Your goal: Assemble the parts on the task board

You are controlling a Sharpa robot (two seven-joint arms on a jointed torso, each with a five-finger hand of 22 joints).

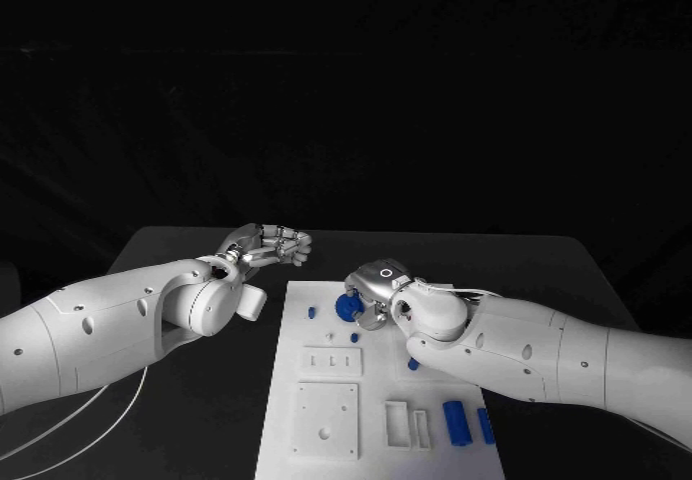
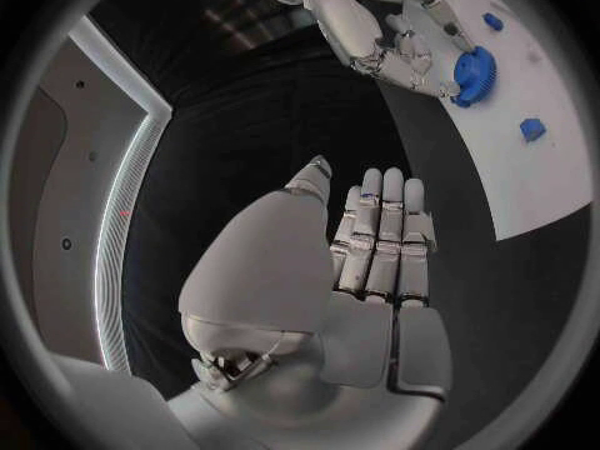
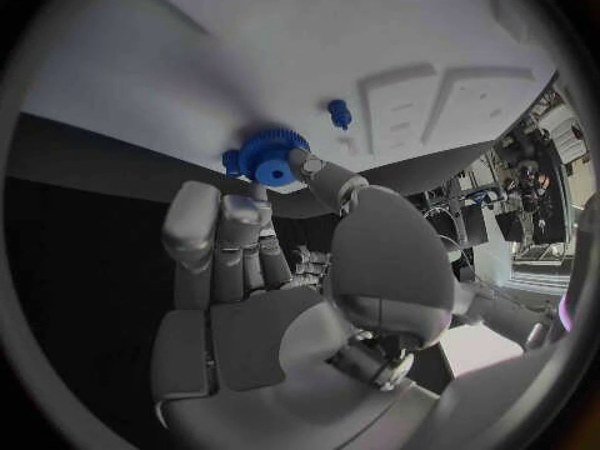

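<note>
The white task board [image 1: 378,440] lies in the middle of the black table. My right hand [image 1: 381,289] is over its far end and pinches a blue gear [image 1: 348,305] between thumb and fingertips. In the right wrist view the gear [image 3: 271,156] sits at the fingertips [image 3: 240,206], close above the board [image 3: 188,60]. The left wrist view shows the same gear [image 2: 475,71] under the right hand [image 2: 381,40]. My left hand [image 1: 268,245] hovers over the table left of the board's far corner, holding nothing, its fingers [image 2: 381,235] partly curled.
Small blue pegs [image 1: 312,312] [image 1: 356,339] [image 1: 414,365] lie on the board near the gear. Two longer blue pieces [image 1: 456,422] [image 1: 486,425] lie at its near right, beside white recessed blocks [image 1: 327,420]. Bare black table [image 1: 173,420] surrounds the board.
</note>
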